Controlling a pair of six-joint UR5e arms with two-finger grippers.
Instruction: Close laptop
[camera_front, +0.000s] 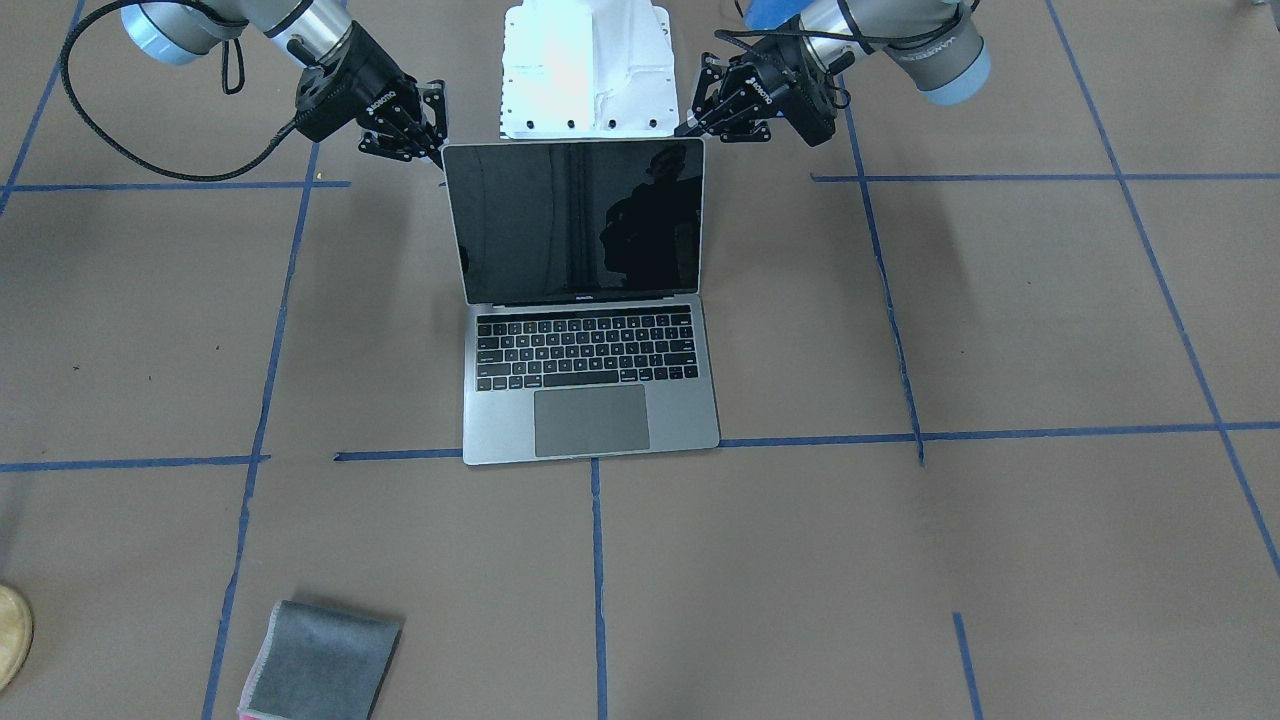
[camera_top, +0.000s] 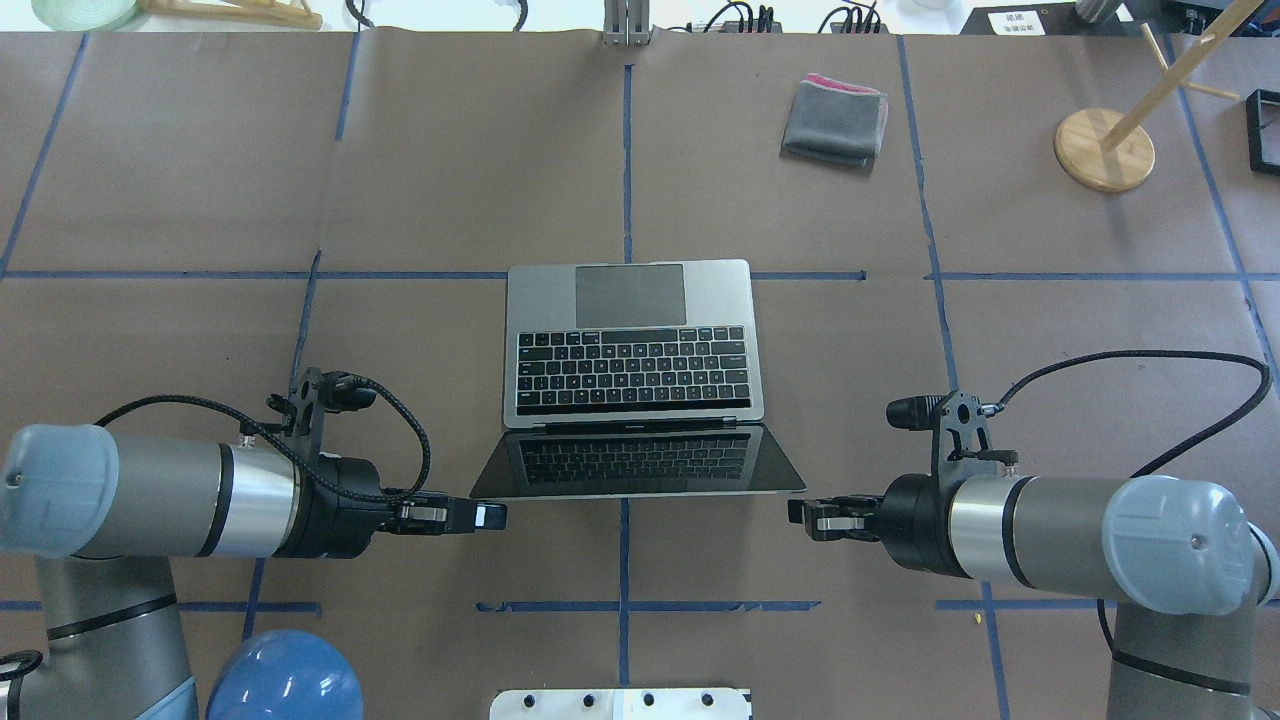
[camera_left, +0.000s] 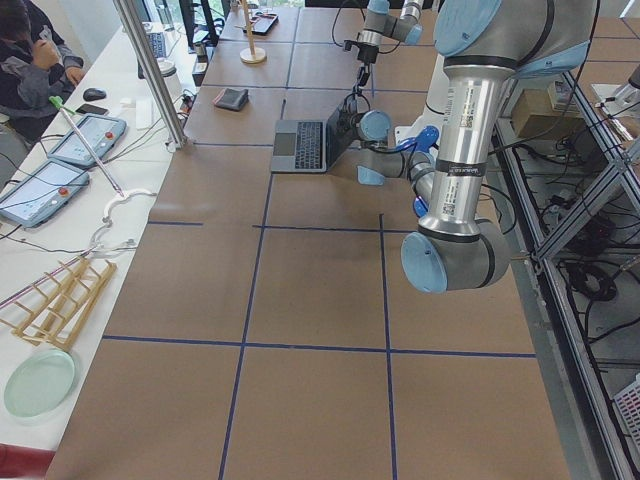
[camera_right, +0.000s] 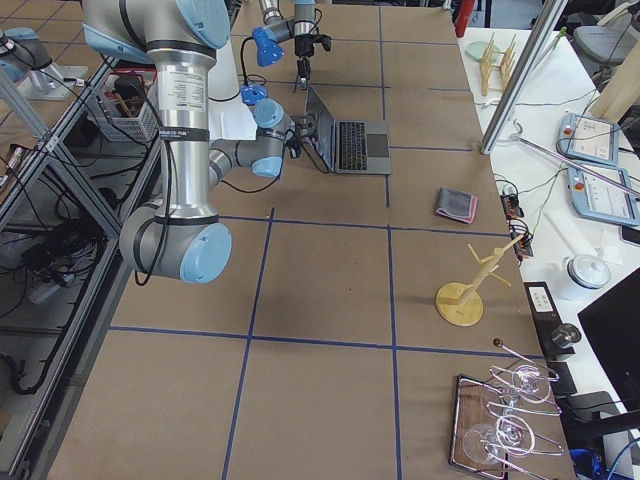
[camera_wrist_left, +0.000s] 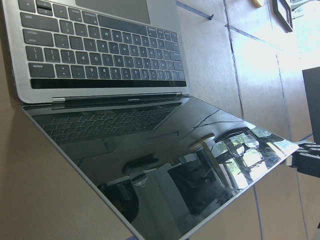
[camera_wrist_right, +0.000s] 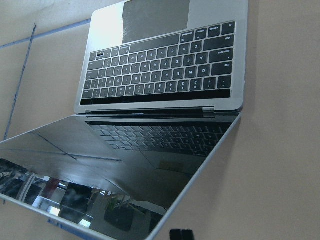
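The space-grey laptop stands open in the middle of the table, its keyboard on the far side from me and its glossy black screen leaning back toward my base. My left gripper is low beside the lid's top corner on my left, also seen in the front-facing view. My right gripper is at the opposite top corner, its tip by the lid's edge. Both look shut and empty. I cannot tell whether either touches the lid. Both wrist views show the screen and keyboard close up.
A folded grey cloth lies far beyond the laptop. A wooden stand is at the far right. My white base plate is just behind the lid. Blue tape lines cross the brown table.
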